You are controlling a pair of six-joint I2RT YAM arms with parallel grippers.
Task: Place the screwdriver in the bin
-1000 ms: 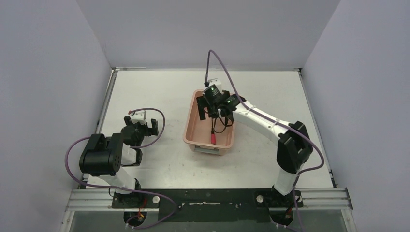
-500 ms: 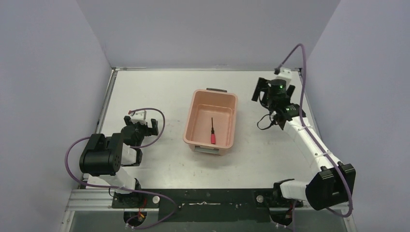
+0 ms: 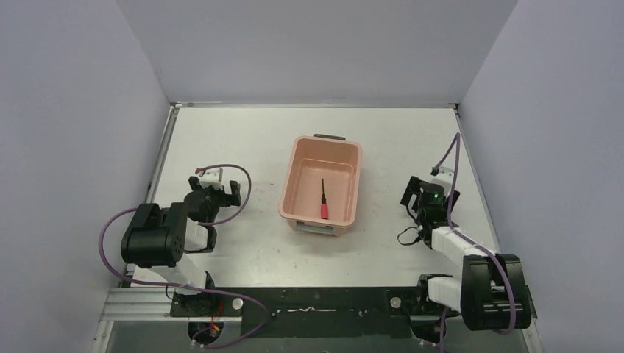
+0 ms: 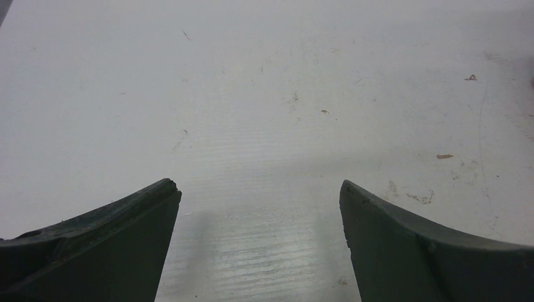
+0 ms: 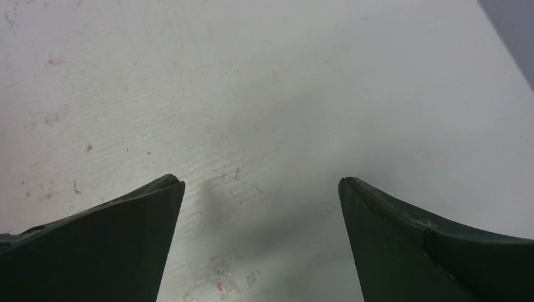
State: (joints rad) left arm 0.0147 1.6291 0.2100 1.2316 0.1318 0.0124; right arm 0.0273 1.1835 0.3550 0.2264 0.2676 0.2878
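Screwdriver (image 3: 323, 200) inside bin (image 3: 291, 180), clear of side walls; left fingers (image 4: 113, 245) and right fingers (image 5: 113, 239) wide, well aside.

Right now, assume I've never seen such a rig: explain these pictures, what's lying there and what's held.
Two robot arms are bolted at the near edge of a white table. The wide picture looks down from above and behind them. The other two come from wrist cameras; the dark wedges are each arm's own fingers. The left end effector and the right end effector are open, holding nothing, over bare tabletop. Between the arms stands a pink bin, with a small red-handled screwdriver lying inside it.
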